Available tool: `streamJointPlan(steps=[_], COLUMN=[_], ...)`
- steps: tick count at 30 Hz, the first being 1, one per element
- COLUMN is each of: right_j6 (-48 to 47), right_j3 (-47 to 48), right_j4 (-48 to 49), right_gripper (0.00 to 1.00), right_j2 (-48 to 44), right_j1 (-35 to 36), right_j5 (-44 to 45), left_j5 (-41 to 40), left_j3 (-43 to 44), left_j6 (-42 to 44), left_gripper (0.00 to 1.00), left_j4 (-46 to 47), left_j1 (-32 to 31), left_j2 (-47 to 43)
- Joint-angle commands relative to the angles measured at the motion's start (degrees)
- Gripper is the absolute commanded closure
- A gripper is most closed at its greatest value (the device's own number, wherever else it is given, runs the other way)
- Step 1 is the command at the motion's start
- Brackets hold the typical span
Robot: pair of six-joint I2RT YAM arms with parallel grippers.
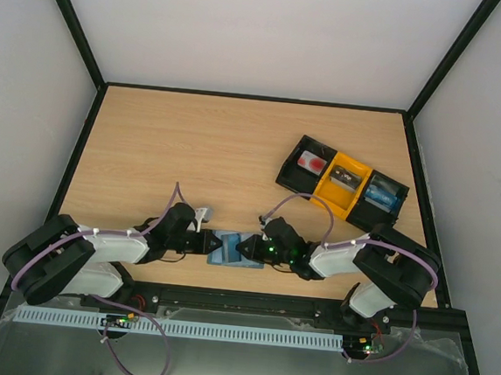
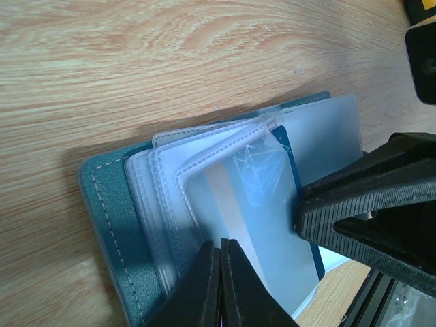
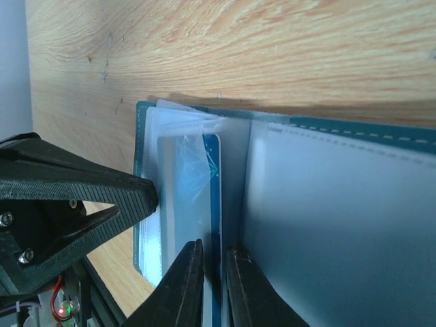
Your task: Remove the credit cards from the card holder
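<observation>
The grey-blue card holder (image 1: pixel 225 248) lies open on the table near the front edge, between my two grippers. In the left wrist view its teal cover (image 2: pixel 109 218) and clear plastic sleeves are fanned out. My left gripper (image 2: pixel 222 262) is shut on one clear sleeve at its near edge. A blue credit card (image 2: pixel 287 153) sits in a sleeve. In the right wrist view the card's blue edge (image 3: pixel 215 184) runs down between my right gripper's (image 3: pixel 214 272) fingers, which are part open. The holder's cover (image 3: pixel 354 131) lies to the right.
A black-and-yellow three-compartment tray (image 1: pixel 343 185) with small items stands at the back right. Bare wooden table (image 1: pixel 192 147) stretches behind the holder. The table's front edge and black rail lie just in front of both grippers (image 1: pixel 200 240) (image 1: pixel 252 249).
</observation>
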Motion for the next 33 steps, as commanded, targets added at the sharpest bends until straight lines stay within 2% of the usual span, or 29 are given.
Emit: streamJointPlan(steps=[1, 5, 9, 12, 13, 16, 26, 33], right_j6=[0.8, 1.1, 1.7, 1.7, 1.7, 1.6, 2.0, 1.8], right_j3=[-1.1, -1.6, -2.7, -3.0, -3.0, -3.1, -3.9, -2.3], right_j4=[2.2, 2.7, 3.2, 2.9, 2.8, 3.2, 3.9, 2.6], right_gripper=[0.89, 0.98, 0.98, 0.89, 0.89, 0.98, 0.98, 0.86], right_j2=[-1.2, -2.0, -3.1, -3.4, -3.4, -3.1, -3.5, -2.5], right_j1=[-0.5, -0.7, -1.1, -1.3, -1.3, -1.4, -1.7, -1.8], right_j5=[-1.2, -1.2, -1.0, -1.0, -1.1, -1.6, -0.9, -0.6], left_j5=[-1.8, -1.9, -2.0, -2.1, -2.1, -2.1, -1.9, -1.4], left_j3=[0.3, 0.2, 0.1, -0.1, -0.1, 0.1, 0.1, 0.1], left_j6=[1.4, 1.3, 1.2, 1.0, 0.9, 0.9, 0.8, 0.4], left_gripper=[0.97, 0.97, 0.97, 0.97, 0.97, 0.97, 0.97, 0.97], left_j4=[-3.2, -3.2, -3.2, -3.0, -2.9, -2.7, -2.5, -1.9], left_j1=[0.2, 0.2, 0.2, 0.2, 0.2, 0.2, 0.2, 0.2], left_j2=[-0.1, -0.4, -0.5, -0.6, -0.6, -0.2, 0.1, 0.3])
